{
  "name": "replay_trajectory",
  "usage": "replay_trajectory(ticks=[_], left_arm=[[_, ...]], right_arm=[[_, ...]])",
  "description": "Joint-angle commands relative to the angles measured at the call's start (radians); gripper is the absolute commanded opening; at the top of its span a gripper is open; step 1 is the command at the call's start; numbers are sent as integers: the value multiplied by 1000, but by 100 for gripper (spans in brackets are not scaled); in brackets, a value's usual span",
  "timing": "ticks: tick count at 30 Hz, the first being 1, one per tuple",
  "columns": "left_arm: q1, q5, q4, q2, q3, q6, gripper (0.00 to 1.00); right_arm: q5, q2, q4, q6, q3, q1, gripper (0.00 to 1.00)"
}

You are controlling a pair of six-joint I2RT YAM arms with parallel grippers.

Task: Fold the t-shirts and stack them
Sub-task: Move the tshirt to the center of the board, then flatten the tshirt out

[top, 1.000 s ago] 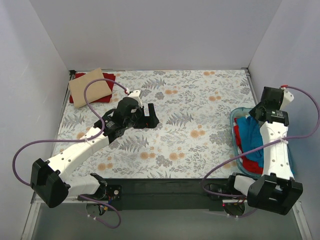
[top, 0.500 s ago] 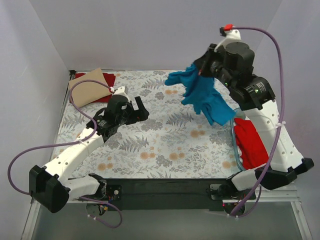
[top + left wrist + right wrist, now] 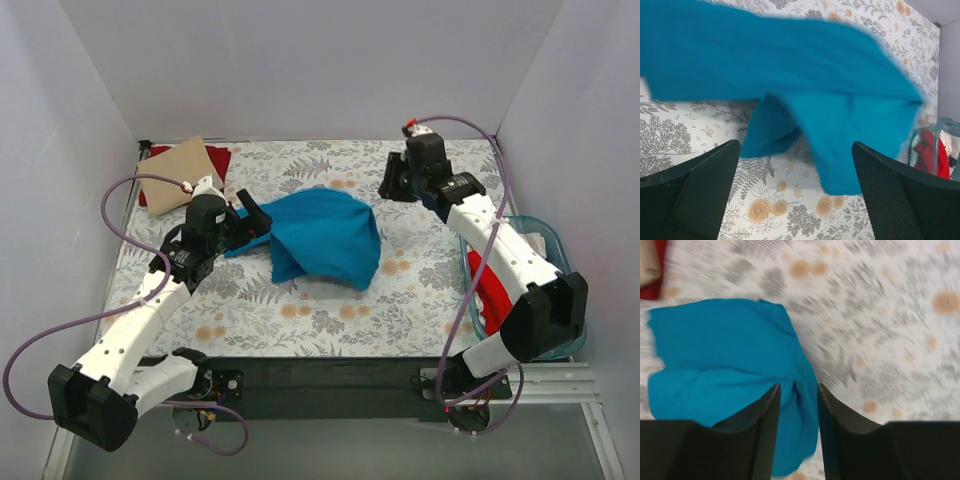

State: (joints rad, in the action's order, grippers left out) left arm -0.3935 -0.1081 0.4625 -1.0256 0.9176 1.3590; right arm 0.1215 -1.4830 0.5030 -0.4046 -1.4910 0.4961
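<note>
Top view: a rumpled, unfolded teal-blue soft cloth t-shirt [image 3: 325, 238] is in the air over the table's centre, falling towards the floral-patterned table cloth [image 3: 420, 290]. The left gripper [image 3: 243, 222] sits at the shirt's 9 o'clock edge; contact cannot be told from here. The right gripper [image 3: 390, 183] is at the shirt's 1 o'clock, apart from it, over bare floral cloth. A folded tan-beige t-shirt [image 3: 178, 172] lies in the 10 o'clock corner on a red t-shirt [image 3: 218, 155] that shows past its far edge. A clear blue-tinted plastic tub [image 3: 560, 245] stands at the 3 o'clock edge with a second red t-shirt [image 3: 497, 295] heaped inside; the right arm crosses over it. Left wrist view: the black fingers [image 3: 700, 190] are spread wide with nothing between them. The teal shirt spans the frame at 12 o'clock, and the tub with red cloth shows at 3 o'clock. Right wrist view, blurred: the fingers [image 3: 762, 430] stand a narrow gap apart, clamping nothing. The teal shirt is in the air below from 9 o'clock to centre, bare floral cloth from 12 to 3 o'clock, and a scrap of tan and red at 10 o'clock.
</note>
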Motion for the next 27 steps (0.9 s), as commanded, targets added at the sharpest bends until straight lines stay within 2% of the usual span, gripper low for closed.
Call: replay_trajectory(ticks=[1,2,4,7,13,15,16,17,21,27], left_arm=[[8,-21,4,-2,-39,29,93],[8,-30,2,-13,-48,49,93],[8,-79,5,-17,-83,78,91],[13,-110,-15,-24,-144,152,89],[44,-107,-59,-88,-204,270,83],[73,-79,-76,-120,-217,296,81],[129,-55,-82,-148,-223,319,80],[162,-42,-81,-149,-226,319,80],[275,10,-73,-120,-237,296,80],[369,65,-62,-80,-250,262,80]], right_arm=[[-106,18,-63,9,190,-132,46],[-106,24,-67,19,222,-142,51],[-109,64,-95,44,334,-137,55],[-175,121,-153,35,470,-117,56],[-126,118,-242,-29,551,160,56],[-131,61,-285,-51,532,245,55],[-126,-62,-302,-39,437,363,47],[-97,-115,-304,-34,392,407,44],[-77,-256,-302,-27,293,522,36],[53,-404,-207,-19,167,617,34]])
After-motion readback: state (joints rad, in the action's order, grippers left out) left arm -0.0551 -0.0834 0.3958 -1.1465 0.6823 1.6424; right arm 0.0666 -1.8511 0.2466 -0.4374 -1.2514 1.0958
